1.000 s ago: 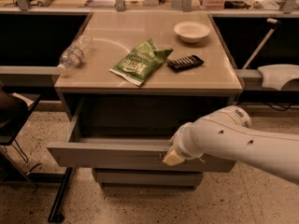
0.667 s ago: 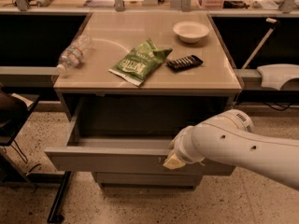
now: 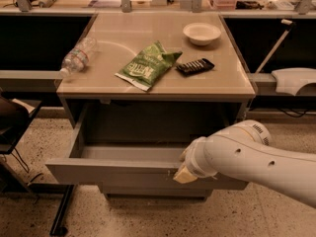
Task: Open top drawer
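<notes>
The top drawer (image 3: 108, 172) is a wide flat grey front joined to a shallow grey tray. It stands pulled well out from under the tan table top (image 3: 148, 78). My white arm reaches in from the right. My gripper (image 3: 183, 173) sits at the drawer front's upper edge, right of the middle, with its pale tip against the front. The arm's wrist hides most of the gripper. A narrower grey drawer front (image 3: 153, 190) shows just below the open drawer.
On the table top lie a plastic water bottle (image 3: 76, 57), a green chip bag (image 3: 147, 65), a dark snack bar (image 3: 195, 66) and a white bowl (image 3: 201, 32). A dark chair (image 3: 12, 120) stands at the left. Speckled floor lies in front.
The top drawer has slid further out toward the camera, and my gripper and arm have moved back with it.
</notes>
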You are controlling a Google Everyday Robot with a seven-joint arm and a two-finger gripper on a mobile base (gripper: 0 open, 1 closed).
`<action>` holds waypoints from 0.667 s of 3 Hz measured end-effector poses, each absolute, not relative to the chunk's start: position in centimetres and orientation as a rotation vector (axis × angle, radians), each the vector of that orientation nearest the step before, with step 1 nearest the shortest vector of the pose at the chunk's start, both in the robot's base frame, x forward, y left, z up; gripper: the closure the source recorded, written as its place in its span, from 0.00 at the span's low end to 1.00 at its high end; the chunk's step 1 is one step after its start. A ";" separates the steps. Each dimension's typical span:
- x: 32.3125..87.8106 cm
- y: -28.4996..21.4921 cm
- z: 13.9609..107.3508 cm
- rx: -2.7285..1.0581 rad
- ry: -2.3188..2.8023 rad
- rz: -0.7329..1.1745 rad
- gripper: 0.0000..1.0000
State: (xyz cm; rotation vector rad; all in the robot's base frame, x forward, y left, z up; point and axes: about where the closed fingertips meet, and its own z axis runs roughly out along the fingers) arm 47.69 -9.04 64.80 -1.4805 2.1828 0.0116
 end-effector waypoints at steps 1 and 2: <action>47.6 -9.0 64.9 -1.480 2.183 0.012 1.00; 46.5 -9.3 64.8 -1.478 2.189 0.008 1.00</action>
